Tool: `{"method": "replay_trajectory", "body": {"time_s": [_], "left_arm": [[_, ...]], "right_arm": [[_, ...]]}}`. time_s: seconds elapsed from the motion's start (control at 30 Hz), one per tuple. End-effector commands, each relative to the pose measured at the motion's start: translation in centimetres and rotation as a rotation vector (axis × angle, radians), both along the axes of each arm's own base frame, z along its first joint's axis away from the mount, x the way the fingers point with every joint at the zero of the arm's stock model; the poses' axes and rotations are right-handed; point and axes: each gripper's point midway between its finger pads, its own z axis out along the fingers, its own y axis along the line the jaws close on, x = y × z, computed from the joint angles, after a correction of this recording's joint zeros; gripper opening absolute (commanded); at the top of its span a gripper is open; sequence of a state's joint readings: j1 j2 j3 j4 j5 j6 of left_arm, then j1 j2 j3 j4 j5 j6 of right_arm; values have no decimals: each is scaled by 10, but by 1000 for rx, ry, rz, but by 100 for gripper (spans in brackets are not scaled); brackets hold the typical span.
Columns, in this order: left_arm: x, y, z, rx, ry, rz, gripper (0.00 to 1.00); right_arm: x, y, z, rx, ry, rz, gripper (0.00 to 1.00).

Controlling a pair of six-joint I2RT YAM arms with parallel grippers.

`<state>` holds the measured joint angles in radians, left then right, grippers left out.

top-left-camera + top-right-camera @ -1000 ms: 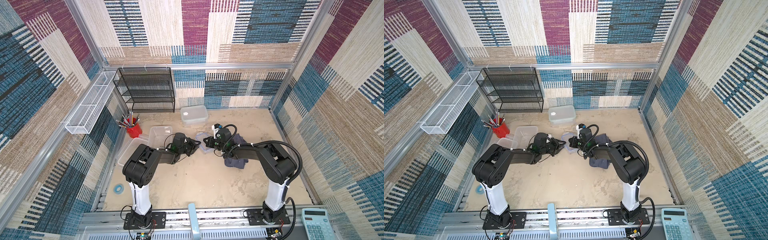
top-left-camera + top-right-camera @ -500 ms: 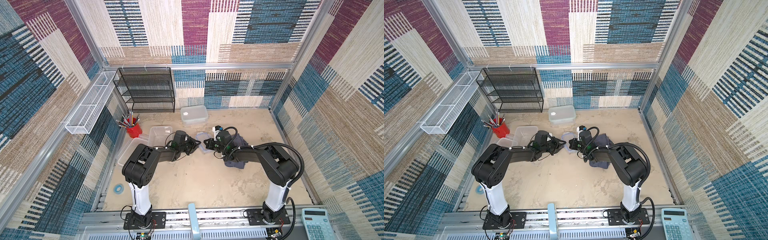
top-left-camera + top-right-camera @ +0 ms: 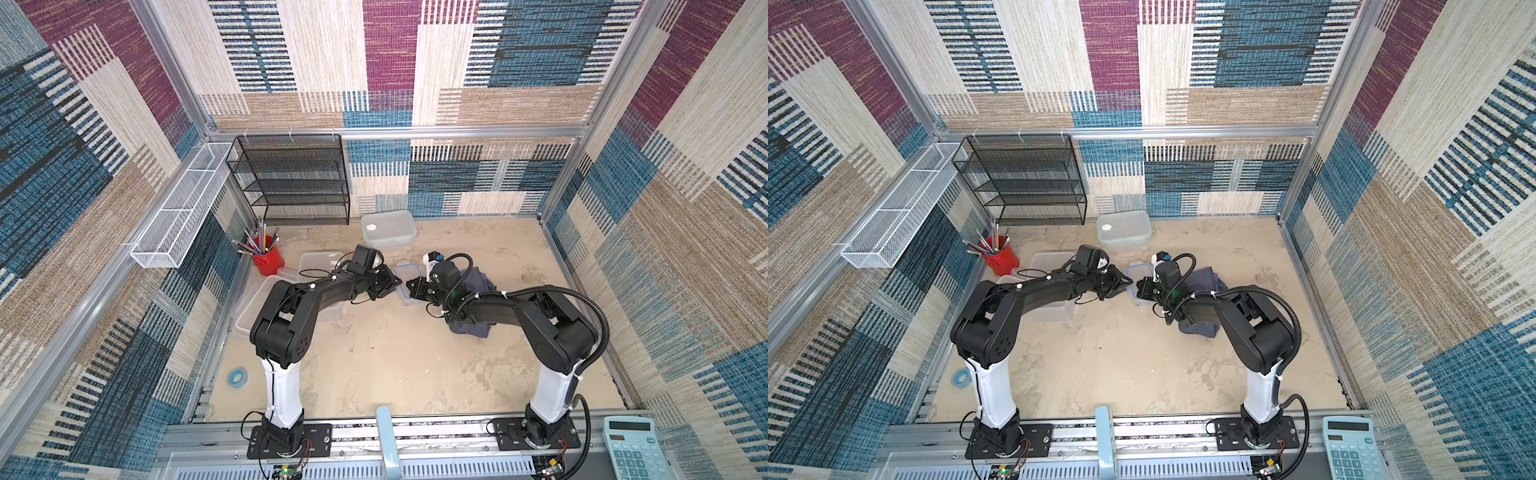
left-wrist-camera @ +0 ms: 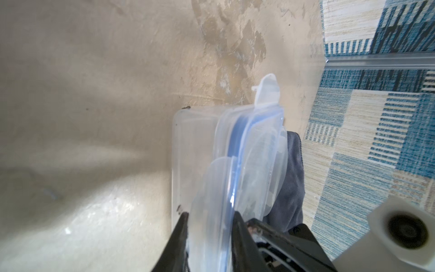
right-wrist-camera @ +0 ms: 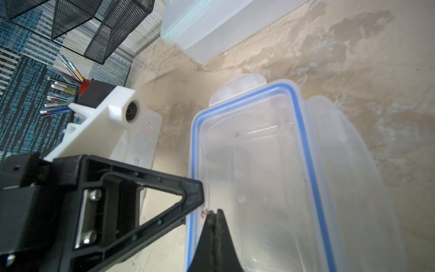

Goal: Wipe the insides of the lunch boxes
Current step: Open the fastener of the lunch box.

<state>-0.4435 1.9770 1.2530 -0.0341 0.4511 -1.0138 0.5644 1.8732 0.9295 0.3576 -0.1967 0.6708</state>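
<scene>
Only partly visible — small lunch box (image 4: 254,146) clamped in left tool (image 4: 210,215).

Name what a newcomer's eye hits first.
Mid-table, the left gripper clamps a flap of the blue-rimmed lid of the small lunch box, with the shut right gripper at the lid's edge. Then the red cup of pencils at far left and the grey-blue cloth just right of the box.

— What colours stand out?
— The small lunch box (image 5: 259,164) is clear with a blue-rimmed lid; the cloth (image 3: 480,282) is grey-blue; the cup (image 3: 269,262) is red.
— And the walls (image 3: 390,54)?
— Striped patches of blue, maroon and beige.
</scene>
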Motion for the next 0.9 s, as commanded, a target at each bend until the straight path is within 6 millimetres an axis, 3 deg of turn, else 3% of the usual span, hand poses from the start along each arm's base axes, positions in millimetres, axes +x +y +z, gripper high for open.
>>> {"method": "replay_trajectory", "body": {"time_s": [0.0,0.37,0.87], "left_arm": [[-19,28,-31,203,98,-10,0],[-11,36,-33,315,115,-107,0],[-16,60,-51,492,204,-267,0]], "right_arm": [[-61,-35,-76,-229,338,19,0],[-53,-30,-62,-236,311,35,0],[-34,-27,-43,-295,249,53,0]]}}
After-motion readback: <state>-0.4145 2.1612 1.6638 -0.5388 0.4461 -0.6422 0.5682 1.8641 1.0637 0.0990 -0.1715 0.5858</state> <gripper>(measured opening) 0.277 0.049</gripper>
